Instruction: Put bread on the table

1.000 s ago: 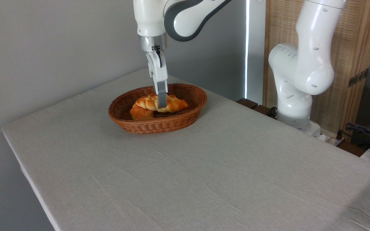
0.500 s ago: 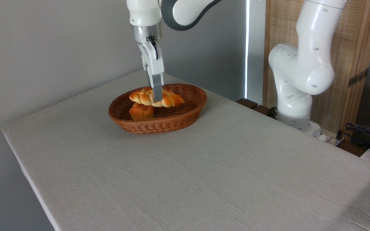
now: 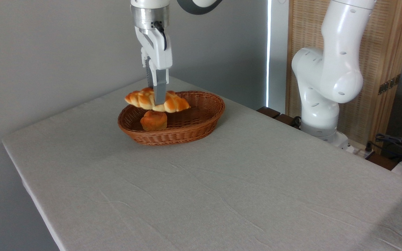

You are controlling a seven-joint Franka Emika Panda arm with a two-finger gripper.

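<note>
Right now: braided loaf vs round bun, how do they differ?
The braided loaf is long with tapered ends; the round bun is short and domed. The loaf hangs lifted in the gripper, above the basket; the bun sits inside it. Both are golden-orange.

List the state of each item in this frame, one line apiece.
end effector: shut on the braided bread, pointing down.
braided bread: held in the air above the basket, roughly level.
round bun: resting inside the basket.
wicker basket: upright on the table.
table: cloth-covered, no bread on it yet.
</note>
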